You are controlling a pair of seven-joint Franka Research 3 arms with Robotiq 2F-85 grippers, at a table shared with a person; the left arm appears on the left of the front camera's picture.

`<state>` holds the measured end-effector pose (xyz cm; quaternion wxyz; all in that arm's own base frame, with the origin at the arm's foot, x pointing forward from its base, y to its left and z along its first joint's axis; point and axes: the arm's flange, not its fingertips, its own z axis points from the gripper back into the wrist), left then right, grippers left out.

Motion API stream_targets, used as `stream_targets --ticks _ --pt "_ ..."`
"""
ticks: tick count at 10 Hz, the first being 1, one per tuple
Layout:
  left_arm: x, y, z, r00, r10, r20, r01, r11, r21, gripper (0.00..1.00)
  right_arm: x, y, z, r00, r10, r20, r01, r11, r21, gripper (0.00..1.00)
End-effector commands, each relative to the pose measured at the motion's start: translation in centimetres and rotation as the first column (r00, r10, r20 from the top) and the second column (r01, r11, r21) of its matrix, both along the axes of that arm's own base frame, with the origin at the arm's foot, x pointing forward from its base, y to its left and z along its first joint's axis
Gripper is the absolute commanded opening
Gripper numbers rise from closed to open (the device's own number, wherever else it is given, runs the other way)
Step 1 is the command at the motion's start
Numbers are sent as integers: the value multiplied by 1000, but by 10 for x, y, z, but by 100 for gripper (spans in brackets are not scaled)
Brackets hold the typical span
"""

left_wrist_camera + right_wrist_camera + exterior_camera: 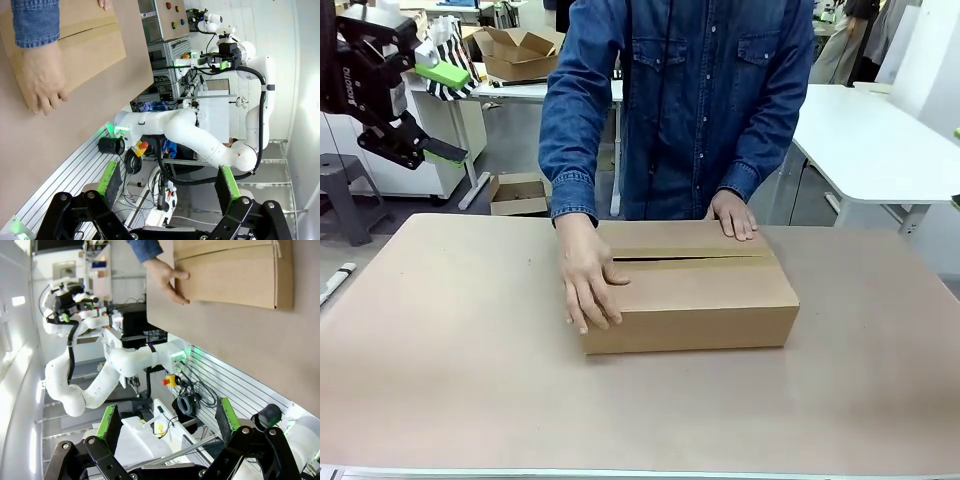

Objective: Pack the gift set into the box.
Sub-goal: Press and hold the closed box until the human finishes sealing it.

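Note:
The box (705, 300) lies shut on the brown table (440, 360), its flaps folded down with a seam along the top. A person in a denim shirt presses one hand (588, 285) on its left end and the other hand (733, 216) on its far edge. The gift set is hidden. My left gripper (448, 112) hangs high at the far left, open and holding nothing, well clear of the box (85, 50). Its green pads (111, 181) stand wide apart. My right gripper (166, 422) is open too, away from the box (235, 275).
Behind the person, a small open carton (517, 193) sits on the floor and another open carton (520, 50) on a back table. A white table (880, 140) stands at the right, a grey stool (345, 190) at the left.

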<state>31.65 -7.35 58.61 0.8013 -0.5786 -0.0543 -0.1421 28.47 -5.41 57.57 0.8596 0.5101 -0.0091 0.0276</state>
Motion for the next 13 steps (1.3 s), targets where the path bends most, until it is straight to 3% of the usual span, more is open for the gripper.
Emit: stream_targets --ticks 1,13 --pt "-1 0 2 1000 4 -7 -5 1000 -9 100 0 -1 -3 1000 11 23 -11 1000 -11 100" --pt "-1 0 2 1000 4 -7 -5 1000 -9 100 0 -1 -3 1000 11 23 -11 1000 -11 100"
